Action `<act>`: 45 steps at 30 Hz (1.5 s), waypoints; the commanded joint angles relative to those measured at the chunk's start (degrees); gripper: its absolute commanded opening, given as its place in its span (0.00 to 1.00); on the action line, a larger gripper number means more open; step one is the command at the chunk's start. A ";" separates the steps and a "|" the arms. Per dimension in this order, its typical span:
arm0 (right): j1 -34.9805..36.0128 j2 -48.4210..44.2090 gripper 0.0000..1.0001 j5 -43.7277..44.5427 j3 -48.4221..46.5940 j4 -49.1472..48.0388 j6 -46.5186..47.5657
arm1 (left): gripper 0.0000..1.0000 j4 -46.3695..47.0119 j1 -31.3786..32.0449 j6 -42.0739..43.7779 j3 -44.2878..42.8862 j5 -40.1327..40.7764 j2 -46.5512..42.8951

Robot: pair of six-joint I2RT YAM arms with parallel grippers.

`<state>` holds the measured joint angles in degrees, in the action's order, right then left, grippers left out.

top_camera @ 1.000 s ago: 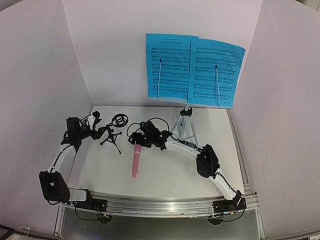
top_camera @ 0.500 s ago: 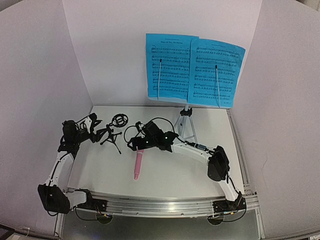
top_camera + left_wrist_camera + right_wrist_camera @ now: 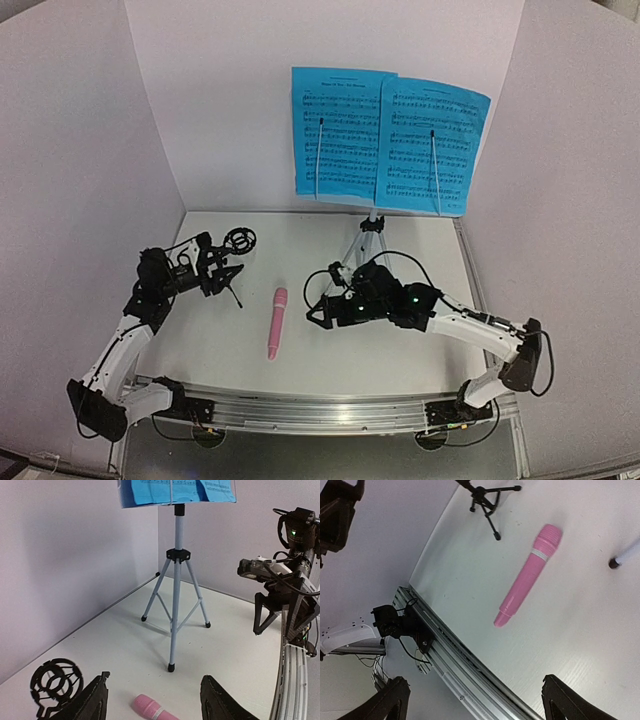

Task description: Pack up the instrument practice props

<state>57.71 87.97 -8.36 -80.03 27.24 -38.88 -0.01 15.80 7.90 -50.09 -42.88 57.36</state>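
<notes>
The pink microphone (image 3: 276, 322) lies flat on the white table, free of both grippers. It also shows in the left wrist view (image 3: 150, 711) and the right wrist view (image 3: 530, 577). The small black mic stand (image 3: 236, 250) stands upright left of it, its ring mount (image 3: 55, 685) empty. Blue sheet-music pages (image 3: 385, 140) rest on the music stand, whose silver tripod (image 3: 370, 250) stands at the back. My left gripper (image 3: 215, 275) is open, just left of the mic stand. My right gripper (image 3: 322, 300) is open and empty, right of the microphone.
Lilac walls close in the table on the left, back and right. A metal rail (image 3: 320, 405) runs along the near edge and shows in the right wrist view (image 3: 465, 665). The tripod's feet (image 3: 171, 667) spread over the back middle of the table.
My right gripper has let go of the microphone and drawn back to the right. The microphone now lies flat. My left gripper has shifted slightly toward the mic stand.
</notes>
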 commanded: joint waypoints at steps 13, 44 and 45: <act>-29.29 -21.55 0.91 2.59 16.93 8.86 -9.92 | 0.65 37.62 28.86 -9.76 -15.61 16.97 31.07; -68.88 -13.30 0.92 -13.31 -7.97 8.56 12.85 | 0.65 42.31 32.89 -13.89 -40.71 24.97 57.84; -69.68 -13.10 0.92 -14.28 -10.36 8.61 15.55 | 0.65 42.32 32.89 -13.88 -40.17 24.82 57.41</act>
<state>-7.73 77.57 -21.60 -81.66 36.48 -31.31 39.20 48.75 -6.04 -89.30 -19.14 115.59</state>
